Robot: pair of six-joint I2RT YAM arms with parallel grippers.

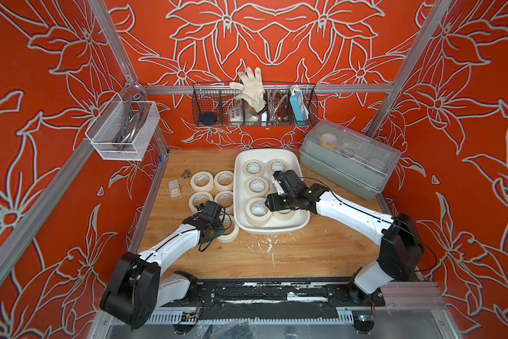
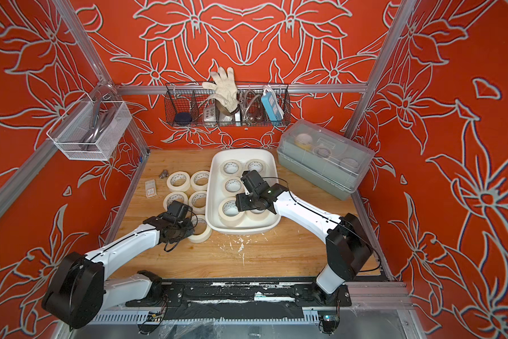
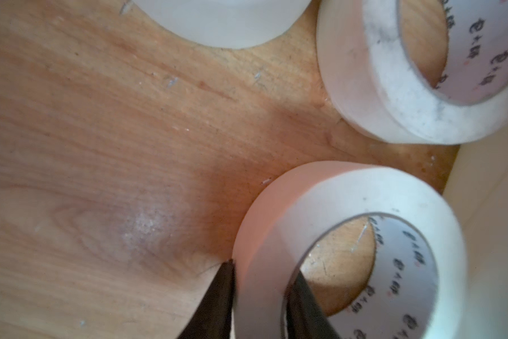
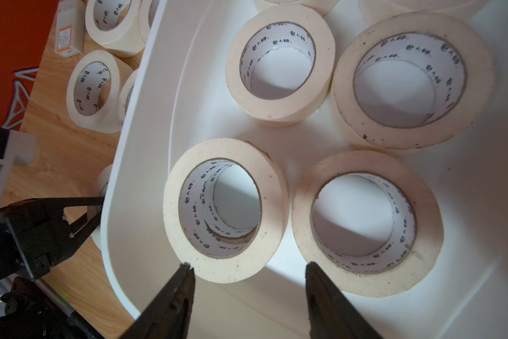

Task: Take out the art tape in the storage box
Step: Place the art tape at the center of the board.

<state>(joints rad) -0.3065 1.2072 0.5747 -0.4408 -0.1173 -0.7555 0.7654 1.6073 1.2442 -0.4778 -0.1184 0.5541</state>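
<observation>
Paint-flecked wooden desk [image 1: 276,258], red floral walls [image 1: 276,44]; my right hand [image 4: 249,265] open, left hand [image 3: 263,268] straddling art tape [image 3: 349,199], grip unclear.

We are seeing cream masking-tape rolls [image 1: 258,210] lying flat inside the shallow white plastic tub [image 1: 270,229], five more lying just outside it.

Bright, even light overall. Around my left hand [image 3: 263,267] the tape rolls [image 3: 349,190] look soft and blurred, with a pale sheen on the worktop [image 3: 147,226]. Ahead of my right hand [image 4: 248,265], the storage box [image 4: 147,117] glares white, rolls shadowing its floor.
</observation>
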